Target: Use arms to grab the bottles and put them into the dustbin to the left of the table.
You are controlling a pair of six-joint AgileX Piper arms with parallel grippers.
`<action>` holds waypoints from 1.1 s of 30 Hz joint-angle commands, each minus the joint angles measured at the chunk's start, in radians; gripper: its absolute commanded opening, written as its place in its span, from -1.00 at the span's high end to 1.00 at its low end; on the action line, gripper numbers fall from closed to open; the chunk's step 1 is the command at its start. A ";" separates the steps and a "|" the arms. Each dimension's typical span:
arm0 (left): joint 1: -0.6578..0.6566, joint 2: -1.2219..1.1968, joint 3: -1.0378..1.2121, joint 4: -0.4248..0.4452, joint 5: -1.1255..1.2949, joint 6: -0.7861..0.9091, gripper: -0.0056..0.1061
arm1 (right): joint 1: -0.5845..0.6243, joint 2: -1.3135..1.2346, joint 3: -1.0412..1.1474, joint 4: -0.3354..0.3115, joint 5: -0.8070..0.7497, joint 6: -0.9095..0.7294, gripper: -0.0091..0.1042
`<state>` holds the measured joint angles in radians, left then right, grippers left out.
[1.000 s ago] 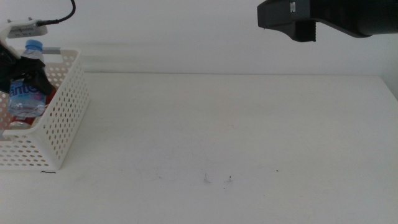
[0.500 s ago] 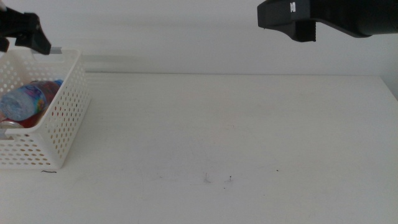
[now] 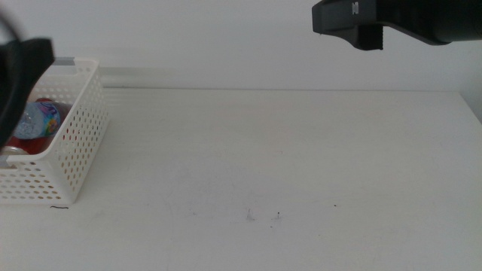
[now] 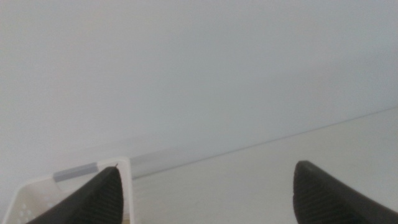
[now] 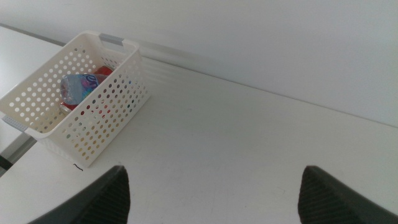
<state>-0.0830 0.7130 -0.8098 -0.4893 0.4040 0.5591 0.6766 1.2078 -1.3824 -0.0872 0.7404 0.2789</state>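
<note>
The dustbin (image 3: 71, 150) stands at the left end of the white worktop (image 3: 286, 165). Inside it lies the small clear water bottle (image 5: 84, 84) on its side, with the red can (image 5: 104, 71) under and beside it; the tea bottle cannot be made out. The left gripper (image 4: 205, 190) hangs blurred high up, well back from the dustbin, jaws spread wide and holding nothing. The right gripper (image 5: 211, 186) hovers high, well apart from the dustbin, over the worktop's far right, jaws also wide and empty.
</note>
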 commanded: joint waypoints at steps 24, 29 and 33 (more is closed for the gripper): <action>-0.008 -0.061 0.055 0.236 0.009 -0.343 -0.78 | 0.002 -0.004 -0.004 -0.011 -0.006 -0.002 -0.72; -0.008 -0.061 0.055 0.318 -0.013 -0.350 -0.78 | 0.002 -0.004 -0.004 -0.014 -0.006 -0.002 -0.72; -0.008 -0.061 0.055 0.350 -0.013 -0.351 -0.78 | 0.002 -0.004 -0.004 -0.011 -0.006 -0.002 -0.72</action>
<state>-0.0873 0.6547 -0.7580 -0.1568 0.4055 0.2235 0.6766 1.2078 -1.3824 -0.0872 0.7404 0.2789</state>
